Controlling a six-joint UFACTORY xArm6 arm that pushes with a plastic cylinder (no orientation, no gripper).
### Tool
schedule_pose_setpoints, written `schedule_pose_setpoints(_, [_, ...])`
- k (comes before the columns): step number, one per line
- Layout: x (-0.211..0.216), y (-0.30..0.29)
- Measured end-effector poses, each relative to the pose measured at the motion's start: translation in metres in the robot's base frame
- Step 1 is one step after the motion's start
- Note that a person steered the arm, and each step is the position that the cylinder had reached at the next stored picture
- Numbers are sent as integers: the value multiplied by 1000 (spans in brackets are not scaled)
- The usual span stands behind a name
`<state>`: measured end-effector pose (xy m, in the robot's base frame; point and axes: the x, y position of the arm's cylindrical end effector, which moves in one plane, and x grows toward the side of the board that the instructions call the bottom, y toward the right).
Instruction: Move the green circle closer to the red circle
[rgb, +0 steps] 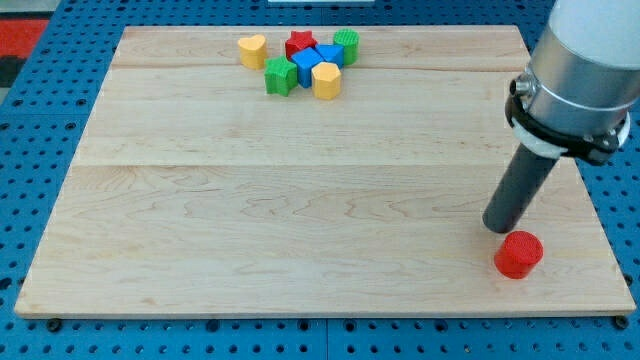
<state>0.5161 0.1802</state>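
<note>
The green circle (346, 45) stands at the view's top, at the right end of a cluster of blocks. The red circle (519, 254) lies alone near the view's bottom right. My tip (497, 226) rests on the board just up and left of the red circle, close to it but with a small gap, and far from the green circle.
The cluster at the top holds a yellow heart (252, 50), a red star (300, 43), a green star (280, 76), two blue blocks (318, 60) and a yellow block (326, 81). The wooden board (300, 200) lies on a blue pegboard; its right edge is near the red circle.
</note>
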Motion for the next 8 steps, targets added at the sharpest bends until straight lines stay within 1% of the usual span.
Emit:
schedule_pose_setpoints(1, [-66,-10])
schedule_pose_setpoints(2, [-152,-26])
schedule_pose_setpoints(3, [-247,-39])
schedule_pose_setpoints(4, [-322,-62])
schedule_pose_setpoints(5, [-325,-72])
schedule_pose_setpoints(6, [-323,-112])
schedule_pose_setpoints(7, [-323,-183])
schedule_pose_setpoints(8, [-314,-212])
